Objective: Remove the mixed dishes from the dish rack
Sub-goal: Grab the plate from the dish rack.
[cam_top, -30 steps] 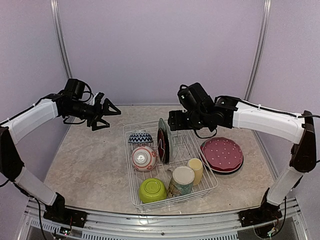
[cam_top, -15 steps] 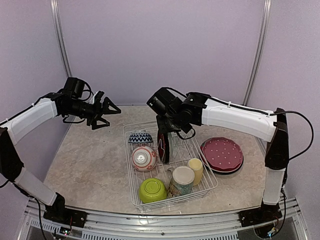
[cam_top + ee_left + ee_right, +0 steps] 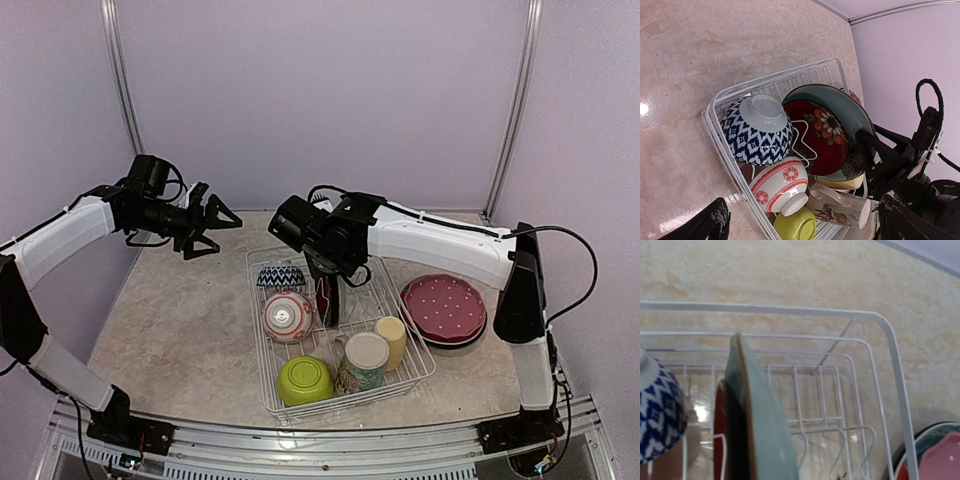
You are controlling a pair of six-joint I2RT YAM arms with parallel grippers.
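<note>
The white wire dish rack (image 3: 257, 330) holds a blue zigzag bowl (image 3: 281, 276), a red-white bowl (image 3: 288, 316), a lime bowl (image 3: 305, 380), a cream-teal mug (image 3: 362, 362) and a yellow cup (image 3: 392, 340). Upright in its slots stand a teal-rimmed plate (image 3: 757, 415) and a red floral plate (image 3: 820, 135). My right gripper (image 3: 329, 287) points down at the teal plate's top rim. One black finger (image 3: 867, 148) lies against the plate's face, the other is hidden. My left gripper (image 3: 228, 238) hangs open above the table left of the rack, holding nothing.
A pink dotted plate (image 3: 443, 308) lies on a darker plate on the table right of the rack. Lilac walls enclose the table at the back and both sides. Bare marbled tabletop (image 3: 170, 320) stretches left of the rack.
My right arm has swung left across the rack and lowered its gripper onto the upright plates, its jaws narrowing. The left arm has not moved.
</note>
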